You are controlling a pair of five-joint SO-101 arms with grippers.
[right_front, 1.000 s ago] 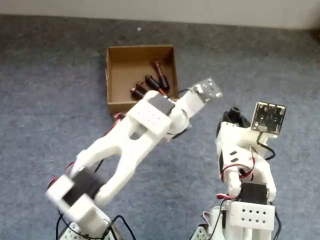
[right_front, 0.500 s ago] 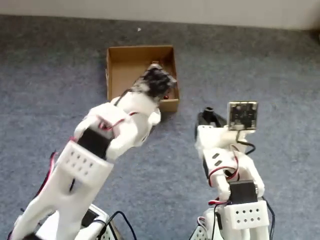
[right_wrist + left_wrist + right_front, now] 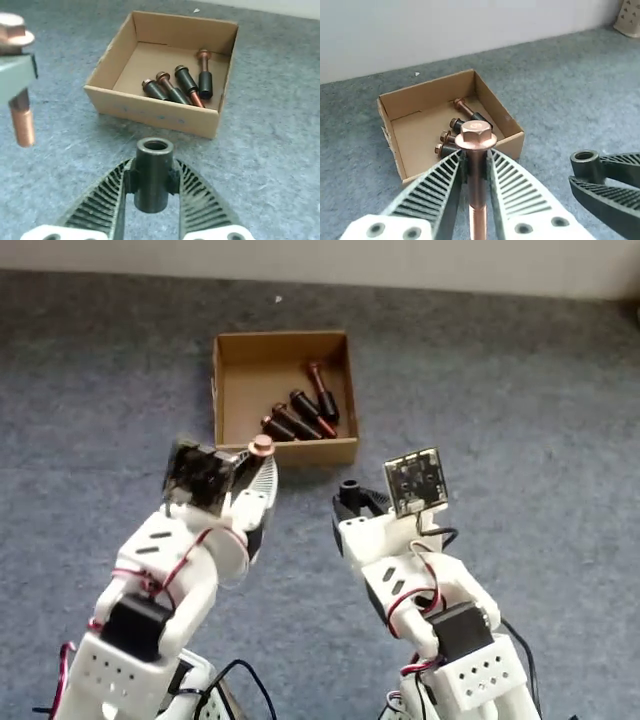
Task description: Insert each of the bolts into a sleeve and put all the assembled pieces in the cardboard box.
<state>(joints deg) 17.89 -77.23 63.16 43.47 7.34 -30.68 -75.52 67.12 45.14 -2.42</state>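
Note:
My left gripper (image 3: 474, 175) is shut on a copper bolt (image 3: 476, 165), held upright with its hex head on top; in the high view the bolt's head (image 3: 262, 446) sits just short of the cardboard box (image 3: 228, 350). A black sleeve (image 3: 153, 172) stands upright in my right gripper (image 3: 152, 192), which is shut on it; from above the sleeve (image 3: 350, 490) is to the right of the bolt, apart from it. Several assembled pieces (image 3: 300, 412) lie inside the box. The left wrist view shows the sleeve (image 3: 585, 161) beside the bolt.
Grey carpet (image 3: 500, 370) covers the floor all round. The box's near wall (image 3: 310, 451) stands just beyond both grippers. A pale wall strip (image 3: 400, 260) runs along the far edge.
My left arm has drawn back from over the box toward the near side, now holding the bolt upright. My right arm has swung left with the sleeve, closer to the bolt.

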